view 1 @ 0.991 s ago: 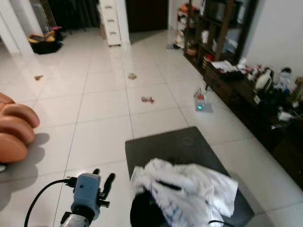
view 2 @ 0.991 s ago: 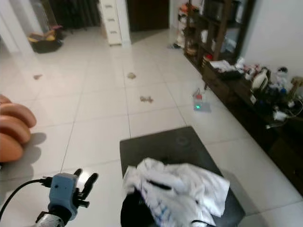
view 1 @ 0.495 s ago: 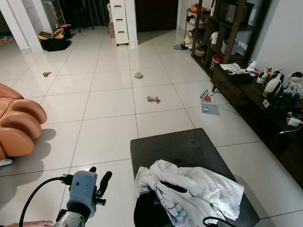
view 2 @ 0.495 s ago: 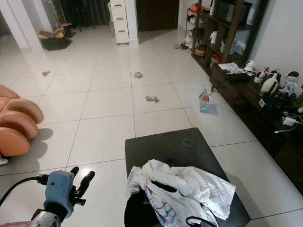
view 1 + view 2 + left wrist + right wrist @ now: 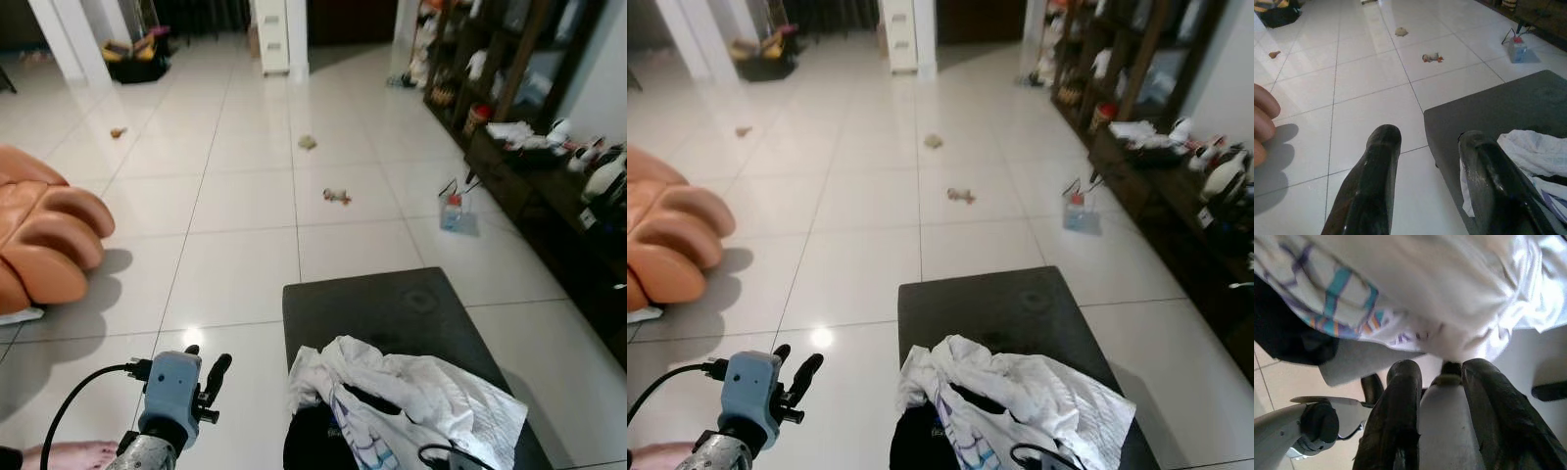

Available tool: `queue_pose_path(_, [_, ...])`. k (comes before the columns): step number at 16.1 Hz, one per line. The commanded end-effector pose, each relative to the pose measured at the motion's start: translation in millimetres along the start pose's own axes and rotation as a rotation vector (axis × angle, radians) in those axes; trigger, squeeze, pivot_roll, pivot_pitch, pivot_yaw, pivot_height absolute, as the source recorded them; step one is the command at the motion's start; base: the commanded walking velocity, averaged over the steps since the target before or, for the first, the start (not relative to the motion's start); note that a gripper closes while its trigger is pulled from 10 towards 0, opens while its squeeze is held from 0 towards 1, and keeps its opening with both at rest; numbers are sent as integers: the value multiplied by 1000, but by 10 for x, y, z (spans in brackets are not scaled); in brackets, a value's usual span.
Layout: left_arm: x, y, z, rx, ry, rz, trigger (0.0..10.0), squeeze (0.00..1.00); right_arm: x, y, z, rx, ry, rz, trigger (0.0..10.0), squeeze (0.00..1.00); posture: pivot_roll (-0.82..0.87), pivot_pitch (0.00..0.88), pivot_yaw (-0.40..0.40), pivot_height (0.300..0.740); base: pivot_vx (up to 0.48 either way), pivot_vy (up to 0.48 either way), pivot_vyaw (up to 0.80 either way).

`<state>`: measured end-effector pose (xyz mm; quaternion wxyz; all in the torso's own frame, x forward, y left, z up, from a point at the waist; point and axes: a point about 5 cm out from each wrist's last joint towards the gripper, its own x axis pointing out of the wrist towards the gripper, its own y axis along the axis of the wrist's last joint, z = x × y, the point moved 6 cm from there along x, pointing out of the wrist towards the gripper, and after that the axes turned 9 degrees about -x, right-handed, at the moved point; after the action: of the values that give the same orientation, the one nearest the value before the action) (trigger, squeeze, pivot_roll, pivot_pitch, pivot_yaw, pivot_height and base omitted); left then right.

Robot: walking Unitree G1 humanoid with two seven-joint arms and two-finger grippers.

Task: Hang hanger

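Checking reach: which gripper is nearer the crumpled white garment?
Right. The right gripper is open and empty right beside the crumpled white garment. The left gripper hangs open over the white tile floor, off to the garment's left.

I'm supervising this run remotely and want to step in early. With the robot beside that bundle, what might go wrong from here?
1. The white clothes lie loosely on the dark ottoman beside the right gripper; they may slide off.
2. Small bits of litter lie on the tiles ahead and might trip a step.
3. The dark ottoman in front has an edge a foot may catch.
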<state>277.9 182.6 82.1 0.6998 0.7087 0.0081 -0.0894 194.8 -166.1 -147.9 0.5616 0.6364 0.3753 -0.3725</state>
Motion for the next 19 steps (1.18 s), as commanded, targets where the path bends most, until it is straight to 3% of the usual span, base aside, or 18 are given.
queue_pose_path(1, [1,46,33,2,-17,11,10000,0,-8,-69,46,10,-10,-20,10000,0,45,64,10,740,0,0,0])
queue_pose_path(13, [17,119,68,-1,-31,22,10000,0,-7,-50,53,27,-17,-16,10000,0,48,82,10,740,0,0,0])
queue_pose_path(16, [21,127,64,0,-28,22,10000,0,-6,-42,46,25,-12,-14,10000,0,51,90,9,740,81,0,-800])
queue_pose_path(19, [24,136,62,2,-27,23,10000,0,-6,-30,46,26,-14,-8,10000,0,52,98,9,740,180,0,0])
